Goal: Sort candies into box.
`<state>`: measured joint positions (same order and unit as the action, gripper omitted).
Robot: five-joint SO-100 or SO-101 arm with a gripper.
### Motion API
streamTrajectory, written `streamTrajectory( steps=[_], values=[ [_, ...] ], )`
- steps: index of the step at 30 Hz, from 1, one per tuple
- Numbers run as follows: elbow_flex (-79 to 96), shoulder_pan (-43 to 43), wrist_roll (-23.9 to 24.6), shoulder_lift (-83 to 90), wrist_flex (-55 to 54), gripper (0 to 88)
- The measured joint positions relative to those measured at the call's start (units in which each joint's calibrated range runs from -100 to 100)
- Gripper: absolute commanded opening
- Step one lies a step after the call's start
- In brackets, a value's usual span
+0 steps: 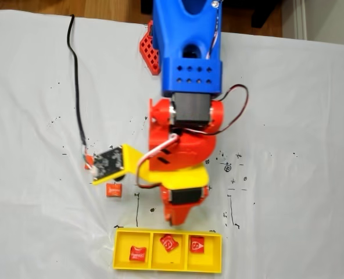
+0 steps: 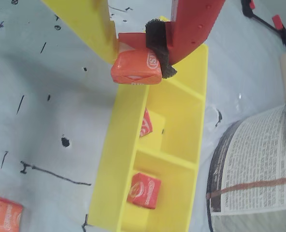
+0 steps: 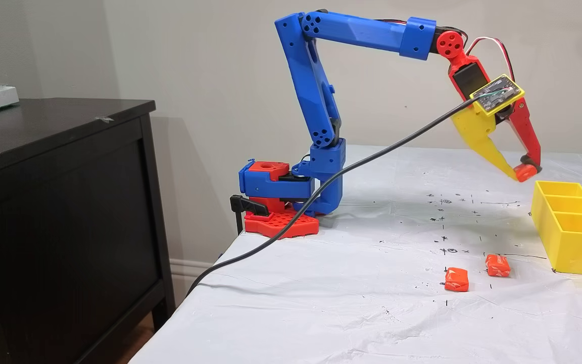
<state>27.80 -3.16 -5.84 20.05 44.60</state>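
Arm reaches out from its base, the hand (image 3: 521, 173) hanging in the air just short of the yellow box (image 3: 571, 247) in a fixed view; the hand is closed down on 1 orange candy (image 2: 135, 66), pinched between the yellow finger (image 2: 87, 26) and the red finger (image 2: 193, 29), seen plainly in the wrist view; the candy sits just short of the box rim; box lies flat on the white surface (image 3: 346, 283), 3 square compartments in a row; in a fixed view from above, each compartment holds 1 red candy: left (image 1: 138, 253), middle (image 1: 169, 243), right (image 1: 197, 244); wrist view shows 2 of these inside the box, 1 partly hidden behind the wall; 2 more orange candies lie loose on the surface, near each other and short of the box, 1 at (image 3: 456, 279) and 1 at (image 3: 497, 265); surface is marked with small black pen strokes; a black cable (image 3: 321, 187) trails from the hand's circuit board down across the surface; a dark cabinet (image 3: 58, 202) stands beside the surface.
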Motion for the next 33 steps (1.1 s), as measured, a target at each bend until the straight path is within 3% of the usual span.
streamTrajectory(
  steps=[13, 33],
  values=[
    [-6.0, -5.1, 3.0, -7.6, -7.7, 0.2],
    [-11.5, -6.2, 4.4, -17.2, -8.5, 0.2]
  ],
)
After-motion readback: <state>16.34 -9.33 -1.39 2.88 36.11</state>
